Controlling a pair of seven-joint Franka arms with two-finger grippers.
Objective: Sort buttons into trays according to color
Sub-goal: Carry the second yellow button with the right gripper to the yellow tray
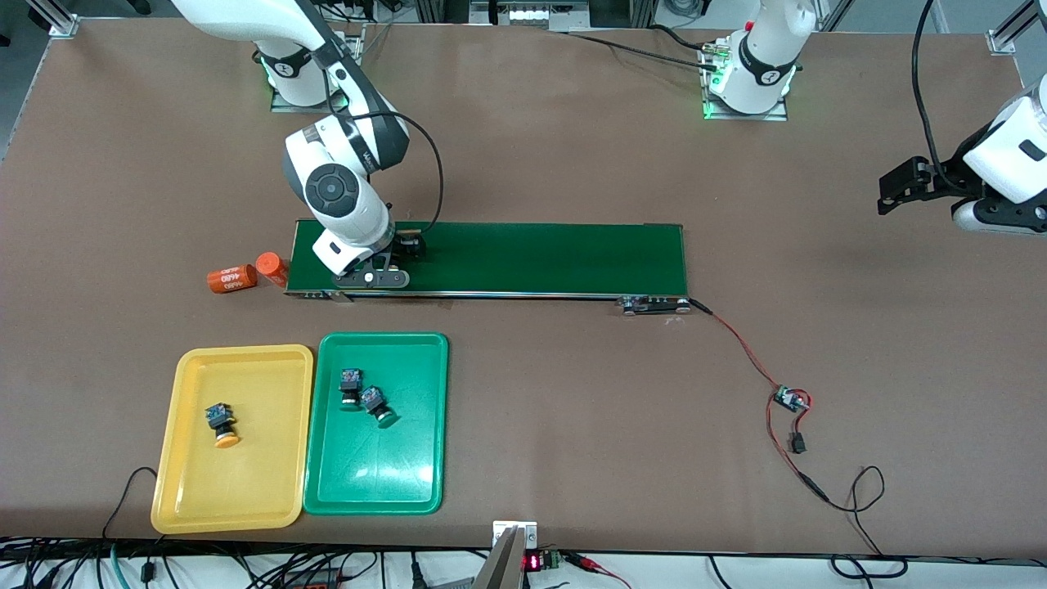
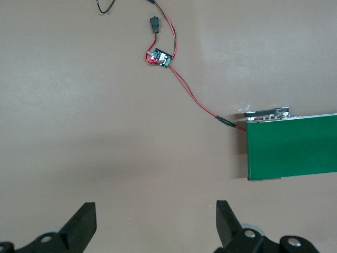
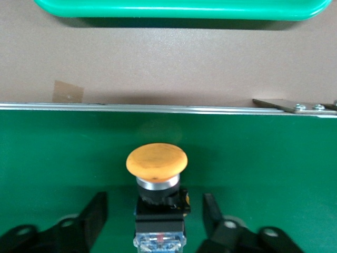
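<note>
the right claw (image 3: 152, 221) is down at the conveyor belt (image 1: 532, 258), at the belt's end toward the right arm, its fingers (image 3: 95, 216) spread to either side of a yellow-orange button (image 3: 157, 179) that lies on the belt; the fingers stand just beside the button's black body, with a gap showing on each side

nearer the front camera than the belt, two trays lie side by side on the brown tabletop (image 1: 572, 409), their long edges nearly touching. the yellow tray (image 1: 196, 499) holds a second yellow-orange button (image 1: 221, 424). the green tray (image 1: 376, 483) holds two green buttons (image 1: 352, 387) (image 1: 378, 405), close together

two orange cylinders (image 1: 231, 279) (image 1: 271, 267) rest just off the belt's end toward the right arm

the left claw (image 2: 152, 226) hangs with fingers wide apart over bare tabletop past the belt's end toward the left arm, empty. a red and black wire (image 1: 740, 348) runs from that end of the belt to a small circuit board (image 1: 790, 399)
</note>
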